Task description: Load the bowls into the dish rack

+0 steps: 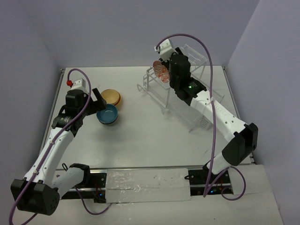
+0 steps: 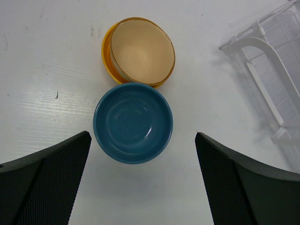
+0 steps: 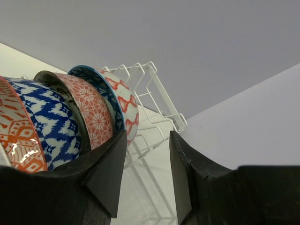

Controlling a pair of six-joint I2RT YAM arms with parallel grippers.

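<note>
Left claw (image 2: 143, 136) hovers spread wide, blue bowl (image 2: 133, 123) centred beneath.

The right arm (image 1: 206, 101) hides most of the patterned bowls (image 1: 161, 72) from above. The left wrist view's edge cuts off the dish rack (image 2: 257, 42).

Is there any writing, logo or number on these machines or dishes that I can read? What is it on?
No readable text in any view.
Dark marks on the white housing above the dish rack: too small to read.
Patterned bowls in the rack: decoration only, no writing.
Blue bowl and tan bowl: blank.
</note>
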